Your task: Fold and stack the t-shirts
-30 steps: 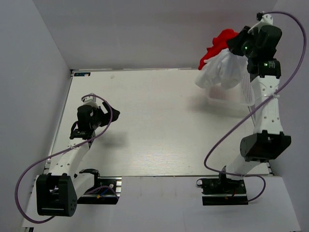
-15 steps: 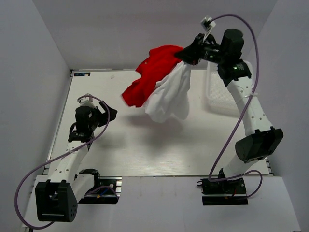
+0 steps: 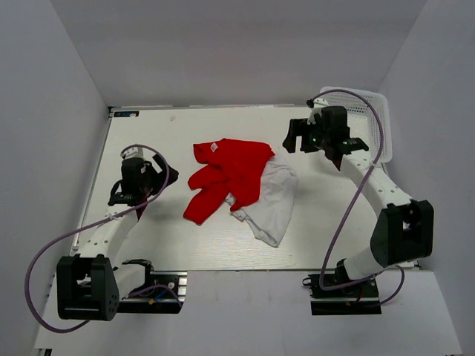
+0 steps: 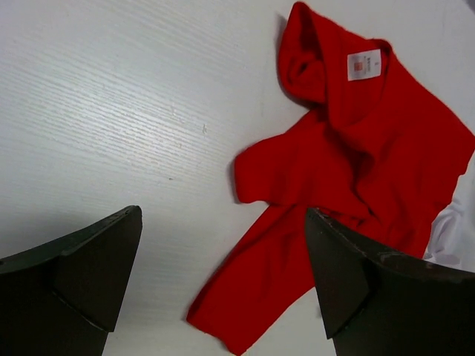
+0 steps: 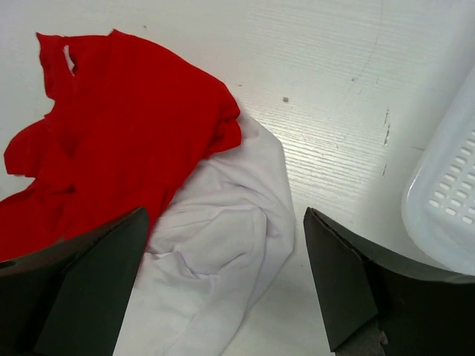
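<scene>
The right gripper (image 5: pixel 225 215) is no longer gripping anything: its jaws are now standing wide apart and empty, hanging well above the table (image 3: pixel 163 237). A second ago it was holding both shirts bunched high over the far right corner. Half a second ago it was swinging them leftward through the air.

Both are now lying crumpled near the middle of the table. The red shirt (image 3: pixel 230 170) is sprawling on the left, with its white neck tag (image 4: pixel 364 64) facing up at its far end and one sleeve trailing toward the near edge. The white shirt (image 3: pixel 276 204) is lying to its right and nearer, and its left edge is sitting under the red cloth. The right gripper is hovering just past the far right end of the pile, apart from the cloth.

The basket (image 3: pixel 371 111), earlier hidden behind the hanging cloth, is now showing in the far right corner behind the right arm.

The left gripper (image 4: pixel 221 222) is keeping almost the same place at the left of the table. Its jaws are gaping fully, holding nothing and pointing toward the red shirt, well apart from it.
</scene>
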Available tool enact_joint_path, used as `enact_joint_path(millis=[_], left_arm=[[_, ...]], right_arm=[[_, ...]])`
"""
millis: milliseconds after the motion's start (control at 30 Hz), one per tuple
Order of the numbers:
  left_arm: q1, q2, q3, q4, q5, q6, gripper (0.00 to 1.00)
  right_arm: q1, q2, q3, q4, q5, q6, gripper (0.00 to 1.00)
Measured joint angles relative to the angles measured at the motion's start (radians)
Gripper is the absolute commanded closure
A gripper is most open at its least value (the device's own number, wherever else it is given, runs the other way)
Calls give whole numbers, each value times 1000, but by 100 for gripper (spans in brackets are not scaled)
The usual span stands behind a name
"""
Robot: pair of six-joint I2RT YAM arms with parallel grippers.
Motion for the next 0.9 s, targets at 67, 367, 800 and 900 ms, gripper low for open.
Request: enact_joint_path(millis=[67, 367, 800, 900], left_arm=[[-3, 32, 7, -8, 14, 0, 0], [-20, 76, -97, 9, 210, -31, 0], [-129, 71, -134, -18, 207, -40, 0], [-138, 71, -134, -23, 182, -40, 0]], right_arm=[[20, -44, -18, 0, 10, -6, 10], [176, -37, -103, 1, 9, -2, 10], [262, 90, -264, -6, 140, 68, 12], [279, 159, -267, 6, 156, 72, 25]])
